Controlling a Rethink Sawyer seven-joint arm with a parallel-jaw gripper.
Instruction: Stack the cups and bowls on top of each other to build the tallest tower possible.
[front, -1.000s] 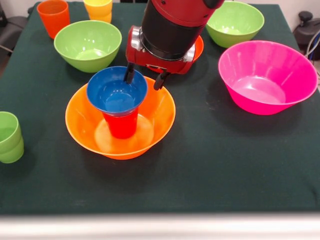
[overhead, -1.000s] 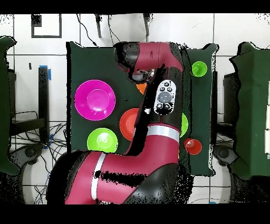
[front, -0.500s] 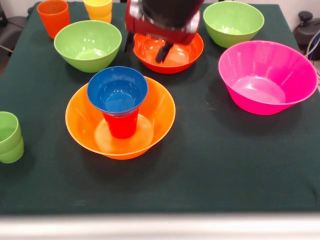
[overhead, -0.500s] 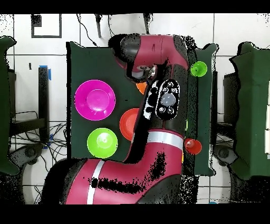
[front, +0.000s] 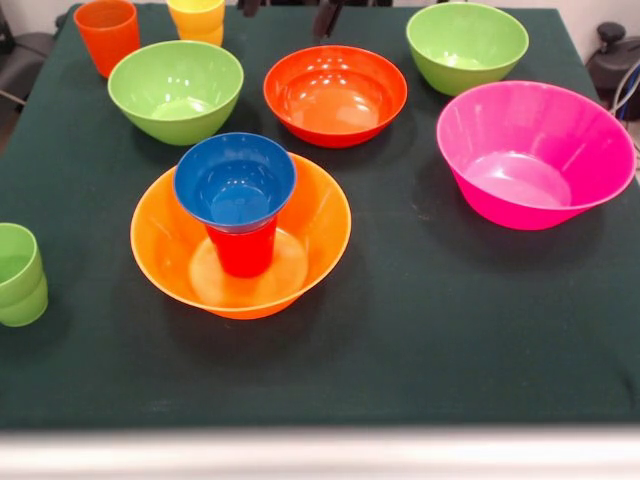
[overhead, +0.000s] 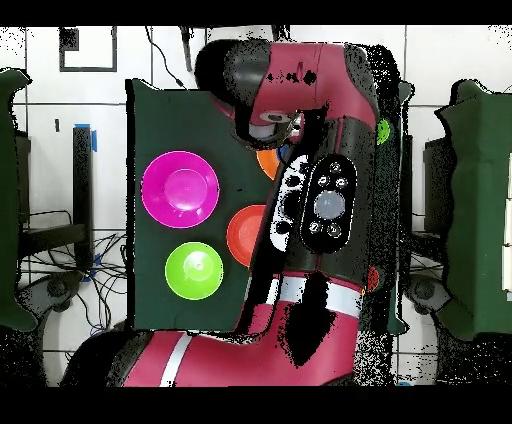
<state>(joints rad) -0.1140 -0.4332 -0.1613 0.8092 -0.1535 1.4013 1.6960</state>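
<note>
At the table's (front: 420, 340) near-centre stands the tower: a large orange bowl (front: 322, 228) as base, a red cup (front: 243, 252) upright in its well, and a small blue bowl (front: 235, 182) seated on the cup's rim, seemingly level. At the left edge, well apart, one light green cup stands; I judge it the next stock for the tower. It should be light, stiff and glossy, so likely to slip under my pads, and I would take it by the wall just under the rim, one finger inside and one outside. My gripper (front: 287, 8) shows only as two dark tips at the top edge, spread apart with nothing between them. Far row: orange cup (front: 107, 32), yellow cup (front: 197, 16), light green bowl (front: 175, 88), red-orange bowl (front: 335, 95), second light green bowl (front: 468, 45). Right side: large pink bowl (front: 535, 150). The first green bowl and the orange base lie near the line toward the green cup, so I would pass above their rims. The blue bowl sits on a narrow cup, and I judge that a nudge would tip it.
</note>
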